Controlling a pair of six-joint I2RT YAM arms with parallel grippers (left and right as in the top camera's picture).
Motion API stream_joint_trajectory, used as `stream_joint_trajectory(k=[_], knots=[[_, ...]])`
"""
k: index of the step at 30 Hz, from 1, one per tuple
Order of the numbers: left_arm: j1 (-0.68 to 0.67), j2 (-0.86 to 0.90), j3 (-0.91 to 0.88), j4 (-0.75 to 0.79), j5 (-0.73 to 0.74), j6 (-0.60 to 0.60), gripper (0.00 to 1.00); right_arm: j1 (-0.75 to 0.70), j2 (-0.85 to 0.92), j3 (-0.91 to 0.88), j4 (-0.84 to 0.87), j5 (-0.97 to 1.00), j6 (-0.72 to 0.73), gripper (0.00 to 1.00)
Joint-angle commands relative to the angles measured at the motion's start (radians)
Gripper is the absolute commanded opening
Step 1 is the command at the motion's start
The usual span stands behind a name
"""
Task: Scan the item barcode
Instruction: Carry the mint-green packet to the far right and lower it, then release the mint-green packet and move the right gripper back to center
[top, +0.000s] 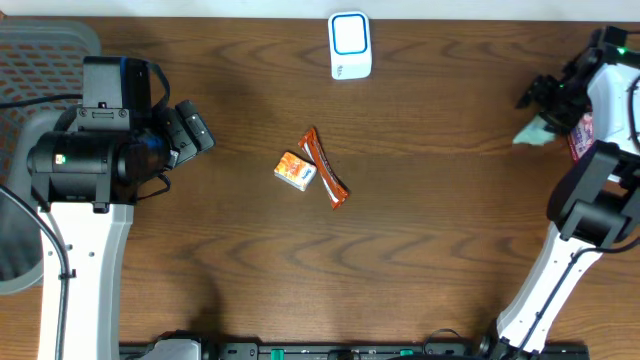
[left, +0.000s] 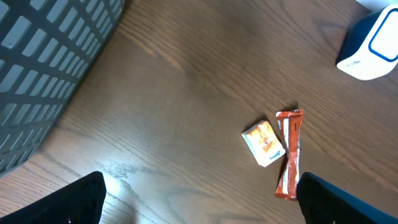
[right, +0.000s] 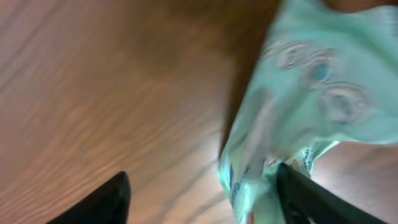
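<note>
**Both jaws open; mint packet at the right arm, two items mid-surface**

- Left gripper (left: 199, 185): jaws spread wide with nothing between them. It hangs over bare wood at the left side, beside the grey basket (top: 40, 55).
- Right gripper (right: 202, 179): far right of the surface, jaws standing apart. The wrist view is blurred.
- Mint-green packet (right: 311, 93): crumpled, lying right at the right gripper. Its lower edge meets one finger (right: 311, 196), and the other finger (right: 106, 202) is well clear of it, so the jaws are not closed on it. From overhead the packet (top: 531, 133) shows just beside the gripper, near the right edge. I cannot tell whether it rests flat on the wood.
- Scanner (top: 350, 45): white body with a blue-framed window, at the far edge near the middle. It is well apart from both arms.
- Small orange-and-white box (top: 295, 170): mid-surface, lying flat.
- Orange wrapped bar (top: 326, 170): lies diagonally just beside the box, touching it or nearly so. Both sit in front of the scanner, between the two arms.
- No barcode is legible on any item.
</note>
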Motion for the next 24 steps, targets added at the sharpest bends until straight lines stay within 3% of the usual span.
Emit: stream_joint_trajectory(k=[1,8,14,24], knots=[[0.004,0.004,0.004,-0.003,-0.013,0.014,0.98,0.043,-0.054,0.009,0.001,-0.077,-0.023,0.65],[0.004,0.004,0.004,-0.003,-0.013,0.014,0.98,0.076,-0.082,0.010,-0.010,-0.025,0.023,0.61],[0.004,0.004,0.004,-0.003,-0.013,0.014,0.98,0.089,-0.082,0.010,-0.008,-0.018,0.023,0.44],[0.004,0.004,0.004,-0.004,-0.013,0.014,0.98,0.138,-0.078,-0.046,0.006,0.154,0.022,0.39]])
